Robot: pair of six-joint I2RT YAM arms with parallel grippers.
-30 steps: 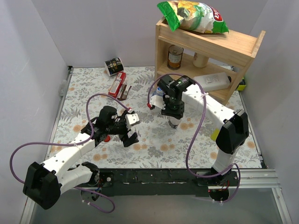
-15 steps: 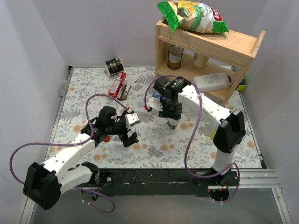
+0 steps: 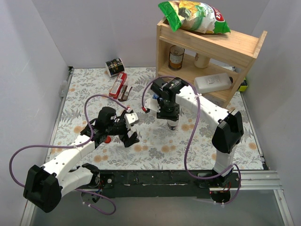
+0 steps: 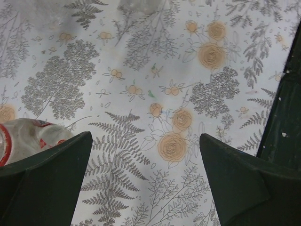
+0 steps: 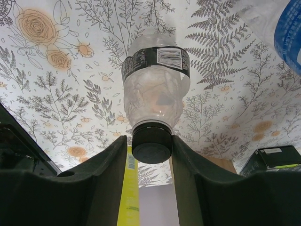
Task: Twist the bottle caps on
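Observation:
A clear bottle with a white-and-dark label stands upright on the floral cloth. Its black cap sits on its neck. My right gripper straddles that cap, open, with a sliver of gap at the left finger; from above the gripper hangs over the bottle. A blue-labelled bottle shows at the upper right corner. My left gripper is open wide over bare cloth. A clear bottle with red at its neck lies just outside its left finger. The red spot shows beside the left arm.
A wooden shelf stands at the back right with a chip bag on top, a can inside and a white jug lying at its foot. A red packet and a black tin lie at the back left.
The right arm has shifted a little to the left and its jaws have widened around the black cap. The left arm has barely moved.

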